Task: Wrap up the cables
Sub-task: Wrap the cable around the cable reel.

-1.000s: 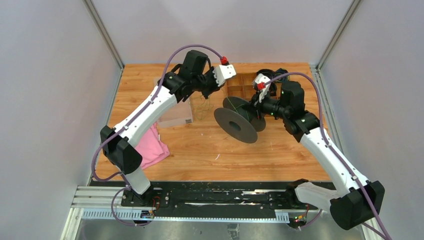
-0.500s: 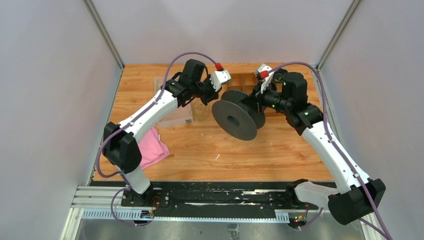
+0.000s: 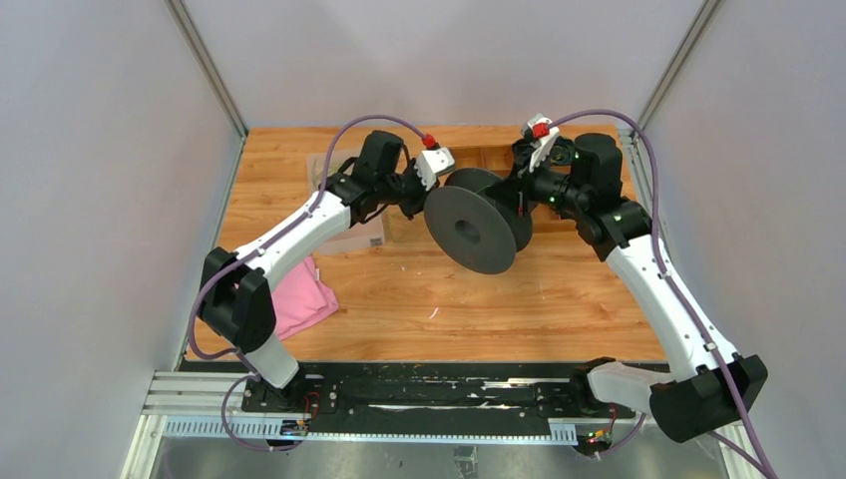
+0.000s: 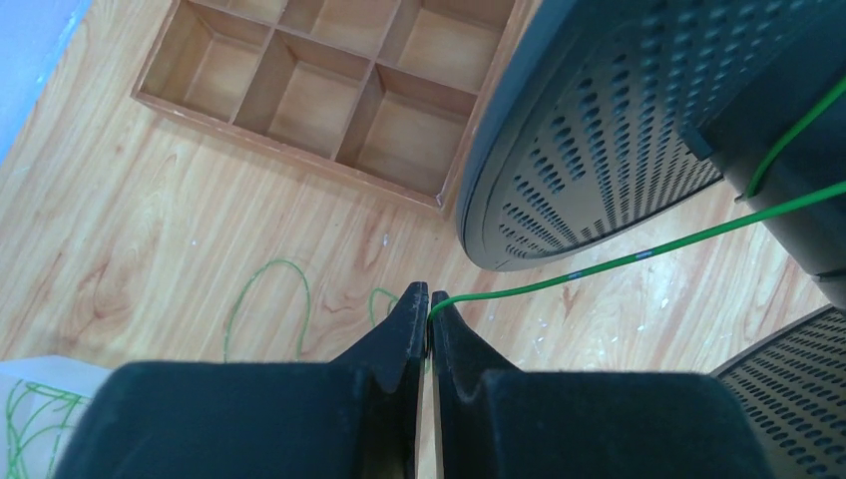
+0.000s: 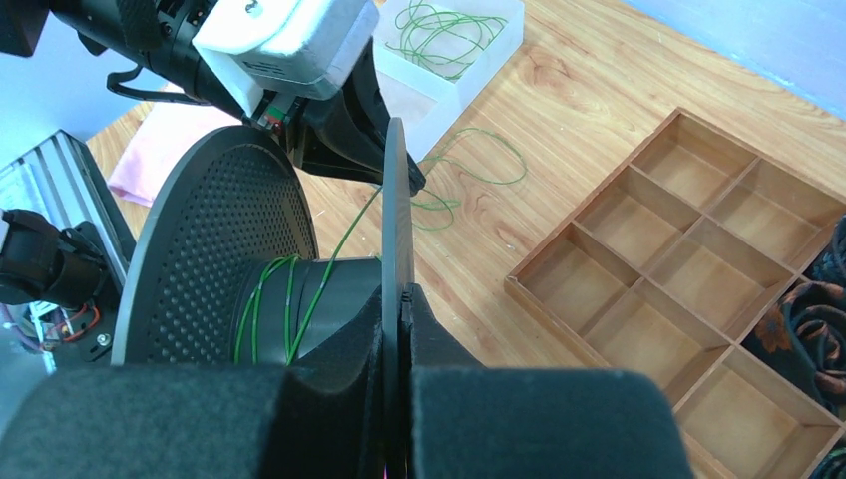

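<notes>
We find the left gripper (image 4: 429, 304) with its jaws all but closed, pinching the thin green cable (image 4: 619, 261) at the very fingertips. From that pinch the cable runs taut to the hub (image 5: 339, 284) of the black spool (image 3: 471, 230), where a few turns already lie. The slack rests in loose loops (image 4: 264, 299) on the table (image 3: 399, 299), just beside the wooden tray (image 4: 289, 150), and more is coiled in the clear box (image 5: 424, 100). The right gripper (image 5: 399, 299) is clamped tight on the rim of one flange (image 5: 395, 200) and carries the spool clear of the table, axis roughly level.

We judge the following faults possible:

- Loss of the cable. The pinch is at the tips only, so a sharp pull as the turns tighten may draw the cable out.
- Mislaid turns. If the left gripper feeds from outside the flange line, the cable may ride over the flange edge instead of dropping onto the hub.
- Snagging. The loops may tangle as they lift, or catch a corner of the tray.
- Spool rotation in the grip. A thin rim offers little purchase (the whole weight hangs from it), so cable tension may swing the spool.
- Contact. The left gripper works very near the flange and may strike it.
</notes>
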Controlling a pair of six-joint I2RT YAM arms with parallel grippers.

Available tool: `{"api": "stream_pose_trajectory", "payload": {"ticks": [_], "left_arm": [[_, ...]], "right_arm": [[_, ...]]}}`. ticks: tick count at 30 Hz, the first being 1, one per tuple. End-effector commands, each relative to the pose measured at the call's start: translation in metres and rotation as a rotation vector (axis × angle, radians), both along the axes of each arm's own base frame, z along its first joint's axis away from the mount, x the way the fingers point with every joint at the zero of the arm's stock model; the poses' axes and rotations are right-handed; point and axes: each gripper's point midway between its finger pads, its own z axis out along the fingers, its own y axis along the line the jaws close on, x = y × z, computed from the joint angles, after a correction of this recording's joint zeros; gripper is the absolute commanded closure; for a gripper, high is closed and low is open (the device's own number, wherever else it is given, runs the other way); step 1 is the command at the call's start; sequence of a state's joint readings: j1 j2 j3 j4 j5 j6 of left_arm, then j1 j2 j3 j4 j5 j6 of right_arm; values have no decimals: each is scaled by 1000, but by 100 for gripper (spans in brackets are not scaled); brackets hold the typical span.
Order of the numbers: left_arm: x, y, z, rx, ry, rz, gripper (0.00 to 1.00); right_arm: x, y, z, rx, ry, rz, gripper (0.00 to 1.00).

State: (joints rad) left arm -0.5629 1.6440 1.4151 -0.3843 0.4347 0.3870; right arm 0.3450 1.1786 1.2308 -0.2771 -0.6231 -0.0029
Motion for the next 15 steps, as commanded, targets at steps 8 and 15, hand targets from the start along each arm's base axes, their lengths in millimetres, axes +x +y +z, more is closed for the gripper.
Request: {"api": "stream_pose_trajectory", "payload": {"ticks": [8, 15], "left_arm": [[-2, -7, 3, -182, 27, 46, 90], [2, -9, -3, -232, 48, 65, 84]], "right_arm": [[8, -9, 61, 145, -44, -38, 99], [14, -16, 65, 140, -51, -78, 99]]}}
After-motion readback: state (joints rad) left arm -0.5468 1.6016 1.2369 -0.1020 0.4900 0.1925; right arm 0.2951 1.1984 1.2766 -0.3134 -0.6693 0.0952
